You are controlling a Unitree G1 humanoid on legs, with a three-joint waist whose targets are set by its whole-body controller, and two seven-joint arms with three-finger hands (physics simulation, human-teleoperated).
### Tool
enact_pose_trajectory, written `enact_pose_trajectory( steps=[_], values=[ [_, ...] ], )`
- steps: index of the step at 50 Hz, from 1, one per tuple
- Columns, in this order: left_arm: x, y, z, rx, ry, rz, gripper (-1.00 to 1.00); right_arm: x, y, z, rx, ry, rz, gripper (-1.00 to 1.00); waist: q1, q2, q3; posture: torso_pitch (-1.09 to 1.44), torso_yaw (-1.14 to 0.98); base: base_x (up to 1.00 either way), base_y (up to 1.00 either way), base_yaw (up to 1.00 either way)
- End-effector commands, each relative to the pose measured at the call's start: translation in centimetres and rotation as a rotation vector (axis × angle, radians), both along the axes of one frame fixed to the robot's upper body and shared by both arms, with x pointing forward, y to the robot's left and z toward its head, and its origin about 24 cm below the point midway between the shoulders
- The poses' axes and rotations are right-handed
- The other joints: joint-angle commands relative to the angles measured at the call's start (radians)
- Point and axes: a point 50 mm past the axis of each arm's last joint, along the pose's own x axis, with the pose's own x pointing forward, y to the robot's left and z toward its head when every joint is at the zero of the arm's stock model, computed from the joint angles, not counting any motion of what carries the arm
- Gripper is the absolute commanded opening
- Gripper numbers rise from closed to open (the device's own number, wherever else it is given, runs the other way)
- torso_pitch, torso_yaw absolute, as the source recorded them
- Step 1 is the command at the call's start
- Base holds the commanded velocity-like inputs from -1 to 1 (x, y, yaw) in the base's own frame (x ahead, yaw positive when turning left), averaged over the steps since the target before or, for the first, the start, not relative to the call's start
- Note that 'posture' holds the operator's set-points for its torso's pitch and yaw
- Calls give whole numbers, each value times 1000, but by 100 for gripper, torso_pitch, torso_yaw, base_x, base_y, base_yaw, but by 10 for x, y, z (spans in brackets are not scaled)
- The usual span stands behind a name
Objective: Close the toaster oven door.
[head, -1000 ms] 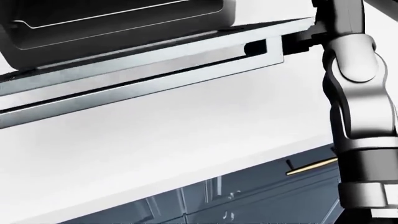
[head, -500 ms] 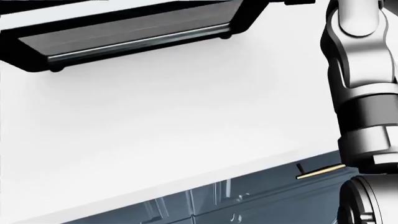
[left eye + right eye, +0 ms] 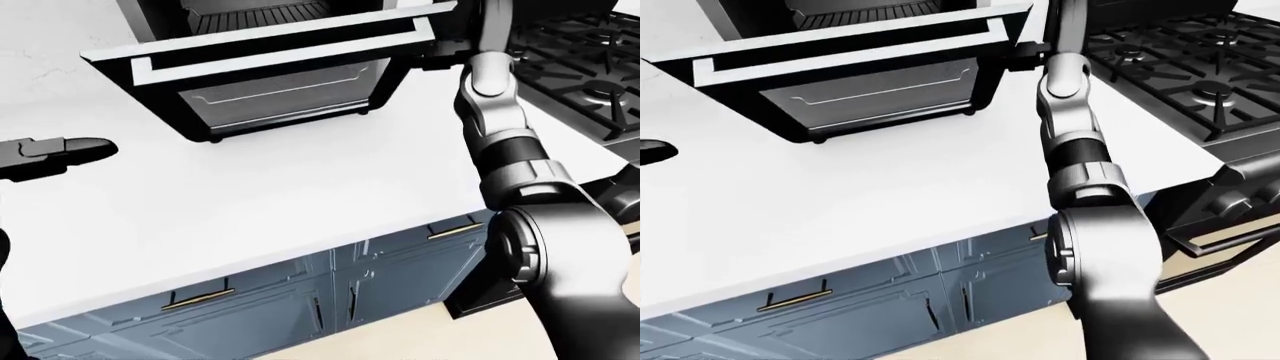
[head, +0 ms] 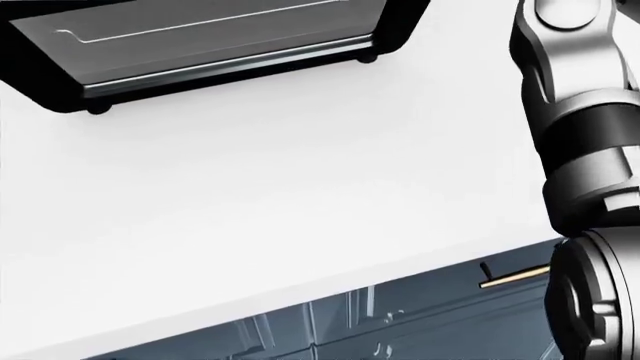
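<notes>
**Door partly up, not shut yet**

The toaster oven (image 3: 270, 82) sits on the white worktop (image 3: 250, 202), at the top of both eye views. Its door (image 3: 260, 52) is partly open. It is tilted up, with its top edge leaning out toward you, and you can see the rack inside above it. So the job is started but not done. I think the door needs one more push up until it stands flat against the oven.

Your right arm (image 3: 495, 127) reaches up along the right side of the oven. Your right hand (image 3: 447, 54) is at the right end of the door, just beside its corner. It is mostly hidden there, so I cannot tell if it is gripping or loose, or if it touches the door at all.

Your left hand (image 3: 60, 154) is at the left edge of the left-eye view, well apart from the oven. Its fingers look stretched out and hold nothing.

The stove (image 3: 1180, 82) is on the right, and blue cupboards (image 3: 260, 300) sit under the worktop.

Compared with one second ago, the head view shows the door's front face and the oven's feet where the door edge was. Your right arm also sits higher in that view.
</notes>
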Motion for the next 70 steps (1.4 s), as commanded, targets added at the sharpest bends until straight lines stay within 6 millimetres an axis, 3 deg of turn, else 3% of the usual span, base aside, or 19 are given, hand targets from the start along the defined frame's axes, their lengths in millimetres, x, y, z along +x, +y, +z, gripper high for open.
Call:
enact_pose_trajectory(
  steps=[1,19,30,46,60,70],
  values=[
    [-6,0,12,26,-57,35,100,-9,1,36,6,-138,-6,100,-2,3,-30,0,0,0,0,0],
    [-6,-7,-12,-33,-1,34,100,-10,3,49,-10,-159,-36,100,1,-3,-32,0,0,0,0,0],
    [-3,-27,-28,-53,40,-18,100,-10,3,52,-16,-161,-54,100,1,-9,-34,0,0,0,0,0],
    [-1,-65,-58,-69,120,-133,100,-10,4,57,-29,-166,-70,100,5,-24,-37,0,0,0,0,0],
    [-1,-98,-63,-73,142,-242,100,-11,5,61,-34,-173,-69,100,13,-40,-38,0,0,0,0,0],
    [5,-137,-68,12,202,-407,100,-11,5,61,-33,-175,-72,100,21,-52,-40,0,0,0,0,0]
  ],
)
